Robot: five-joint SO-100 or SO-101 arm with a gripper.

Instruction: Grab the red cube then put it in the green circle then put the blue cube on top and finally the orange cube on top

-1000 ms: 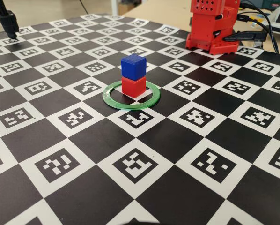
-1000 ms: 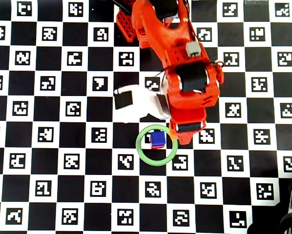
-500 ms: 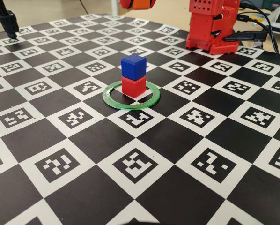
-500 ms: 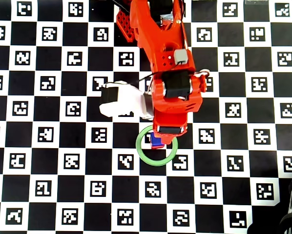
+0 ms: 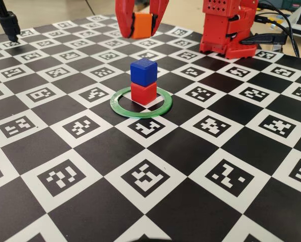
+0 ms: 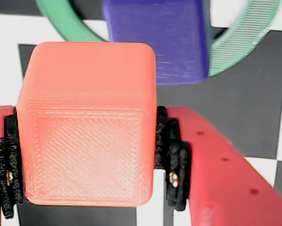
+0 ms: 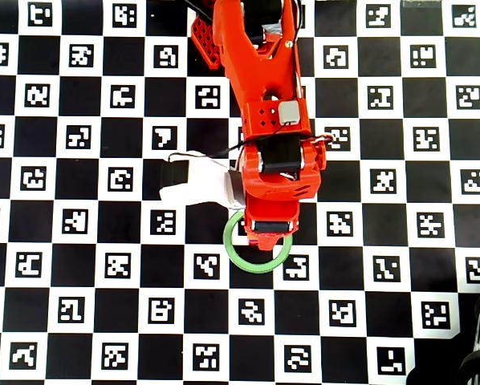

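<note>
In the fixed view the blue cube [image 5: 143, 71] sits on the red cube [image 5: 143, 93] inside the green circle [image 5: 140, 114]. My red gripper [image 5: 140, 27] hangs above and behind this stack, shut on the orange cube [image 5: 141, 25]. The wrist view shows the orange cube [image 6: 87, 127] clamped between the black pads [image 6: 171, 160], with the blue cube [image 6: 157, 37] and the green circle [image 6: 65, 21] below it. In the overhead view the arm [image 7: 276, 168] covers the stack, and only the front and left side of the green circle [image 7: 260, 267] show.
The arm's red base [image 5: 226, 30] stands at the back right with cables [image 5: 281, 30] beside it. A black stand [image 5: 7, 22] rises at the back left. A checkerboard mat of printed markers [image 5: 140, 176] covers the table.
The gripper with the orange cube has come down into the fixed view from the top edge. In the overhead view the arm has swung left over the ring and now covers the blue cube.
</note>
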